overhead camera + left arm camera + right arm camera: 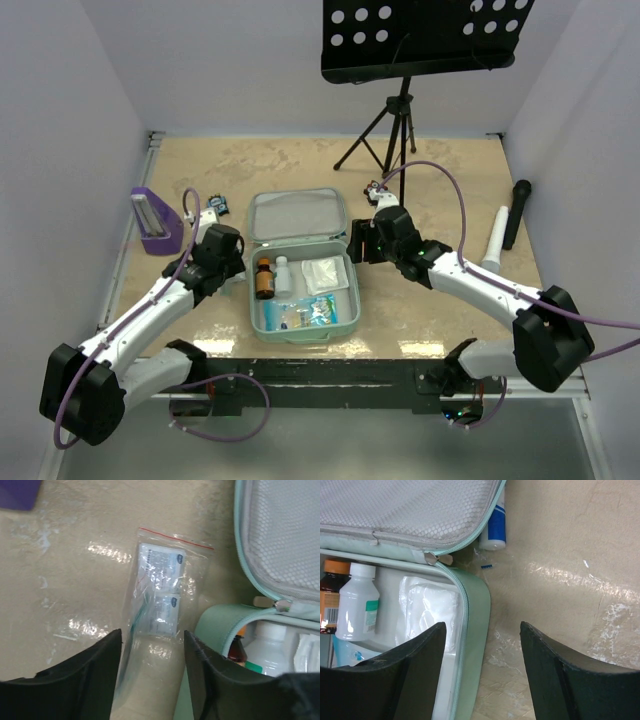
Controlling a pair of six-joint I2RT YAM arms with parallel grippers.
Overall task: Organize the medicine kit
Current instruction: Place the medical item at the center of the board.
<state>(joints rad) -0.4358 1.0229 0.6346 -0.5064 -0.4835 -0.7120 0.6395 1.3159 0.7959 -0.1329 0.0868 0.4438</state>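
The left fingers (90, 680) stand apart, holding nothing. The near end of a clear zip bag (160, 590) of small white packets lies flat on the table (75, 580) in the gap between them. Just right of the bag is the rounded corner of the medicine kit (212, 622).

The right fingers (560, 670) are also spread wide and empty. They hover over the kit's right rim and the bare table beside it. A blue and white tube (495, 525) lies on the table against the edge of the lid (410, 505).

The kit sits open in the middle of the table between the two arms, its mesh-lined lid laid back on the far side. Inside lie a brown bottle (330, 585) and a white bottle (355, 605), with white gauze packs (430, 610) to their right and blue packets (305, 313) along the near side. A purple stand (155, 222) sits well to the left.
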